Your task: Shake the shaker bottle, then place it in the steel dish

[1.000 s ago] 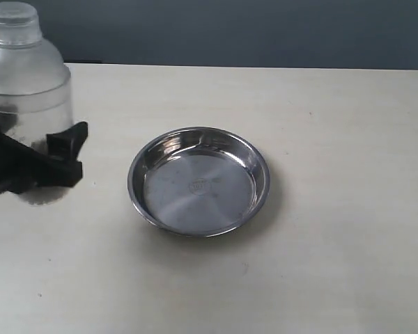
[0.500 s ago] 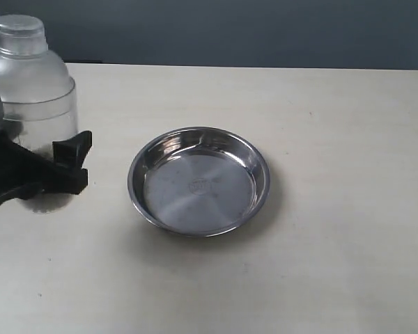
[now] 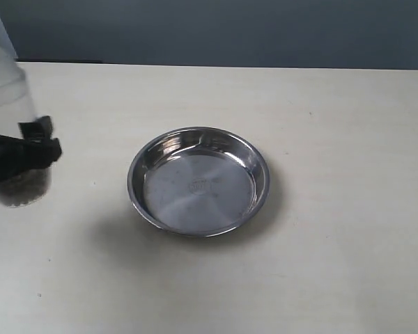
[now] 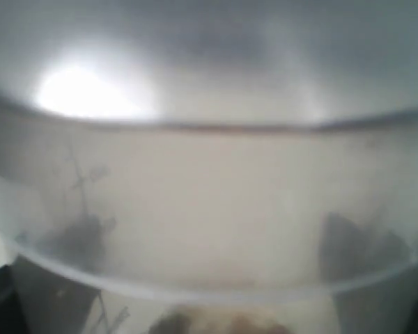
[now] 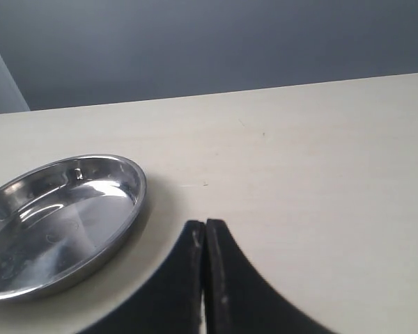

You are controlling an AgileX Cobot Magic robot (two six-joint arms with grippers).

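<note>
The shaker bottle hangs blurred at the far left edge of the exterior view, with dark grains low inside it and its cap out of frame. My left gripper is shut around its lower body. In the left wrist view the frosted shaker bottle fills the picture, and the dark fingers show through its wall on either side. The steel dish lies empty mid-table, to the right of the bottle. My right gripper is shut on nothing, beside the steel dish.
The beige tabletop runs back to an edge against a dark blue-grey wall. Nothing else stands on it in these views.
The bottle and my left gripper have swung left and lower in the exterior view. The cap has left the frame. The dish has not moved.
</note>
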